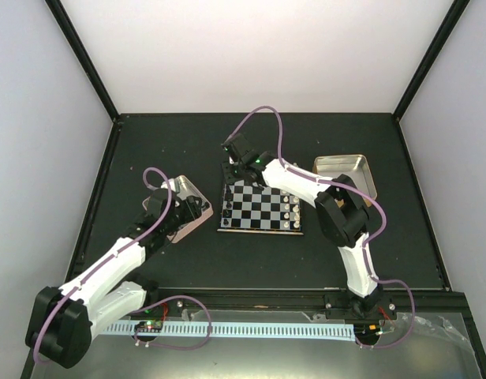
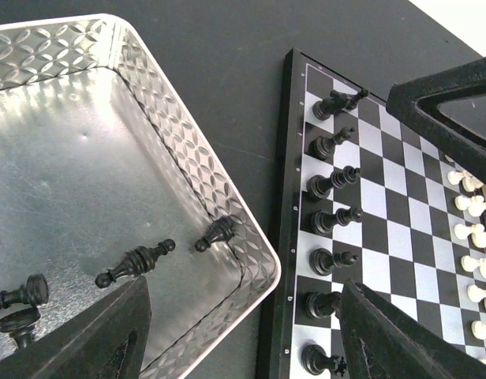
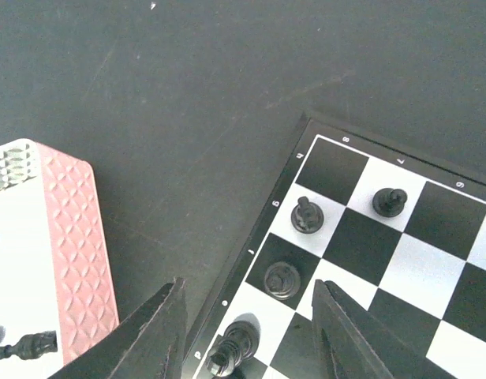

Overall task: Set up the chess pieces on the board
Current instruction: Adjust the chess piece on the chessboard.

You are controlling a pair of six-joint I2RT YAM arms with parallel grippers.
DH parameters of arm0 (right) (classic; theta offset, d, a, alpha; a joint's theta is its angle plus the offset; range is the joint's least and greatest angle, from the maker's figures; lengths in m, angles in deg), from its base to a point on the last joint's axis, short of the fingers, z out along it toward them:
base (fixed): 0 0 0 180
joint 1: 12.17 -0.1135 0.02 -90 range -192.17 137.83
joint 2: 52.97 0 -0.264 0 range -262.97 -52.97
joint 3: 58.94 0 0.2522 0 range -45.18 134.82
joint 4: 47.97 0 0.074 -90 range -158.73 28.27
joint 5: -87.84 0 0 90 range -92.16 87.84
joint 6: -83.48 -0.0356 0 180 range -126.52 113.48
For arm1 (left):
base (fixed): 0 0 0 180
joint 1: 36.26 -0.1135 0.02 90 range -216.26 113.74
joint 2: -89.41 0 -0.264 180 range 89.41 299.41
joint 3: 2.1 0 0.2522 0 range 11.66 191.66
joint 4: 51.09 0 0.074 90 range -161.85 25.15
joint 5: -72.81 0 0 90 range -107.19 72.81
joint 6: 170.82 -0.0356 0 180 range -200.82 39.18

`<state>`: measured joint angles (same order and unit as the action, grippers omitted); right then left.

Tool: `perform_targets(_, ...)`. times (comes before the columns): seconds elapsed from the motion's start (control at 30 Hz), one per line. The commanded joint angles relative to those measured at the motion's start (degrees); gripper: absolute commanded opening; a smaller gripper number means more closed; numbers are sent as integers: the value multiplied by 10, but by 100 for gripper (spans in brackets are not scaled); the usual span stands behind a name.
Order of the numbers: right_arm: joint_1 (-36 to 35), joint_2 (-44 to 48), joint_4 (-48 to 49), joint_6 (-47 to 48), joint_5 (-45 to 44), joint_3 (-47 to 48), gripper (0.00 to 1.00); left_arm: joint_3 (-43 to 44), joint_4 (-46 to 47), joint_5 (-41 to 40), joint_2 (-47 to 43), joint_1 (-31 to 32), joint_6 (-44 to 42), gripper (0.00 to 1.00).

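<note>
Black R tool (image 3: 247,316): jaws apart, nothing clamped. One of the black pieces (image 3: 232,347) sits btw its fingers on an edge square of the board (image 3: 401,268), clear of both; three more on squares nearby. L tool (image 2: 243,339): jaws apart, empty, over a corner of the tin (image 2: 192,154), w/ several black pieces lying inside. Board is mid-bench (image 1: 148,142), tin just beside its left edge. White pieces (image 2: 470,204) line its right edge.

The tin (image 2: 188,150) is shiny metal, its walls embossed with diamonds. The board (image 2: 401,237) has glossy checks. The black chess pieces (image 2: 331,183) look smooth. The worktop (image 3: 172,103) is matt.
</note>
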<state>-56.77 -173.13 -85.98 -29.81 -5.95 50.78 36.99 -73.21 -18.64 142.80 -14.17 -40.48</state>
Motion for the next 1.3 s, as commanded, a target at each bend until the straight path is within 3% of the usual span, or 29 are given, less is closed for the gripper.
perform_targets(0.0, -5, -1, -19, 13, 24, 2, 44, 22, -11, -5, 4, -9, 4, 67)
perform_targets(0.6, -28, -30, -47, 18, 24, -4, 30, 20, -5, 17, 20, -24, 6, 67)
perform_targets(1.27, -29, -40, -52, 8, -34, 3, 13, 21, -10, 39, 25, -33, 6, 67)
